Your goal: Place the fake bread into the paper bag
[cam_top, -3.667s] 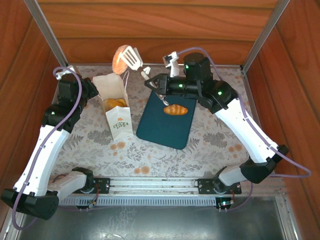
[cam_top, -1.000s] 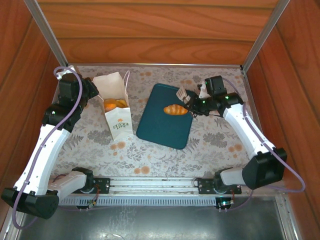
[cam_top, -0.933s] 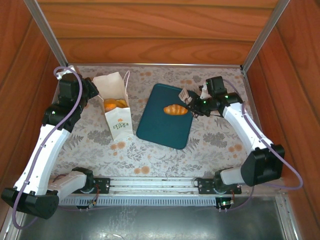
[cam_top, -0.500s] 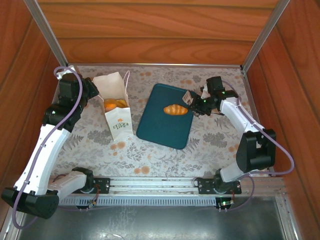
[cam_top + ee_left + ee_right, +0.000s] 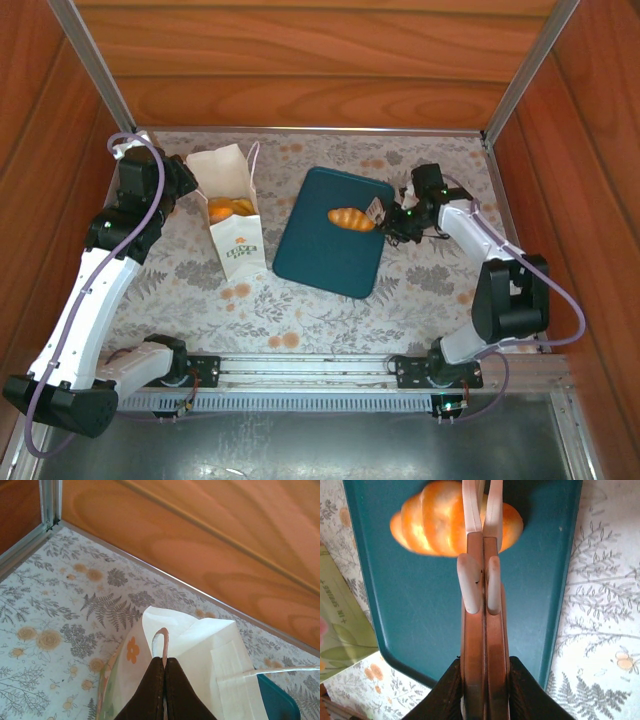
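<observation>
- The right arm has swung back from above the paper bag point(image 5: 238, 245) and now lies low on the right side of the surface point(image 5: 420, 290). Over the last second it has folded in tighter.
- Its right end effector point(image 5: 390, 216) is clenched on a pale serving tool point(image 5: 481, 510) and has crept left to the right edge of the dark teal tray point(image 5: 320, 260).
- The piece that tool held up over the bag a few seconds ago is gone from it. Golden bread in the bag point(image 5: 228, 209) shows through the open mouth, so I take that drop as done.
- One ridged golden roll point(image 5: 351, 218) lies on the far half of the tray, where it has lain all along. It looks like the last piece to go in.
- In the wrist view the tool's two narrow blades sit close together across the roll's right end. I cannot tell whether they touch it, and they would have to part or slide under before any lift.
- The bag stands upright, left of the tray and apart from it. The left end effector point(image 5: 163, 680) stays clenched on its left cord handle point(image 5: 159, 641), keeping the mouth open.
</observation>
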You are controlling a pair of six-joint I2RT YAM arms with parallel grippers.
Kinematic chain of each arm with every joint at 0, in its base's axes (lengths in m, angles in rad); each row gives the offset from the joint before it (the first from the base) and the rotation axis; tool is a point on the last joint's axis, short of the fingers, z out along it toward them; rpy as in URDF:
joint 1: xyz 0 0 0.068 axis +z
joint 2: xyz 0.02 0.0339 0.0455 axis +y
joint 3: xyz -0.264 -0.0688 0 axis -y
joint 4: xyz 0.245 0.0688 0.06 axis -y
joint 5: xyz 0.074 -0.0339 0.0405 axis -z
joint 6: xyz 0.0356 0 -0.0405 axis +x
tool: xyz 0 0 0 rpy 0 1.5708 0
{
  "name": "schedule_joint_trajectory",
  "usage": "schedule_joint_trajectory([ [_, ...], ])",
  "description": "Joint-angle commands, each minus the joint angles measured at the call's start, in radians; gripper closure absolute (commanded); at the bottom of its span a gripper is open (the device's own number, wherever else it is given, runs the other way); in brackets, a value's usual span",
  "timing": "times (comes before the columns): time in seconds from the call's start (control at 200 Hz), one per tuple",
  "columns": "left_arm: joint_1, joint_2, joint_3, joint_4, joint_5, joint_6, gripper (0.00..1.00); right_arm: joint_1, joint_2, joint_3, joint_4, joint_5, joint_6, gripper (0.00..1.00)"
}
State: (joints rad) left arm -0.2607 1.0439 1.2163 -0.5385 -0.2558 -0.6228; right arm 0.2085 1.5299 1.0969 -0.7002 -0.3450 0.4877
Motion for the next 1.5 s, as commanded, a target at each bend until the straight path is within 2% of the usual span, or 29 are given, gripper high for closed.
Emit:
schedule_joint_trajectory([
  [0.0,0.008,-0.003,0.013,0.008,0.003,-0.002,1.0,-0.006,-0.06,-0.028,-0.04,-0.079,0.024,0.85],
  [0.29,0.008,-0.007,0.009,0.008,0.0,-0.002,1.0,0.024,-0.171,-0.123,-0.009,-0.21,0.134,0.85],
  [0.375,0.008,-0.01,0.008,0.008,0.0,-0.003,1.0,0.032,-0.207,-0.11,-0.052,-0.17,0.143,0.85],
  [0.54,0.008,-0.005,0.009,0.008,0.004,-0.006,1.0,0.045,-0.243,-0.02,-0.181,0.031,0.094,0.86],
  [0.625,0.008,-0.004,0.009,0.008,0.003,-0.007,1.0,0.066,-0.233,0.015,-0.194,0.049,0.054,0.82],
  [0.86,0.007,-0.003,0.012,0.008,0.0,-0.005,1.0,0.166,-0.158,0.106,-0.217,0.101,-0.056,0.64],
  [1.044,0.007,-0.001,0.015,0.008,0.001,-0.006,1.0,0.222,-0.099,0.149,-0.232,0.148,-0.103,0.56],
  [1.279,0.008,0.0,0.015,0.008,0.002,-0.008,1.0,0.268,-0.02,0.174,-0.243,0.215,-0.132,0.55],
  [1.494,0.008,0.001,0.015,0.008,0.001,-0.006,1.0,0.284,0.036,0.185,-0.228,0.219,-0.144,0.56],
])
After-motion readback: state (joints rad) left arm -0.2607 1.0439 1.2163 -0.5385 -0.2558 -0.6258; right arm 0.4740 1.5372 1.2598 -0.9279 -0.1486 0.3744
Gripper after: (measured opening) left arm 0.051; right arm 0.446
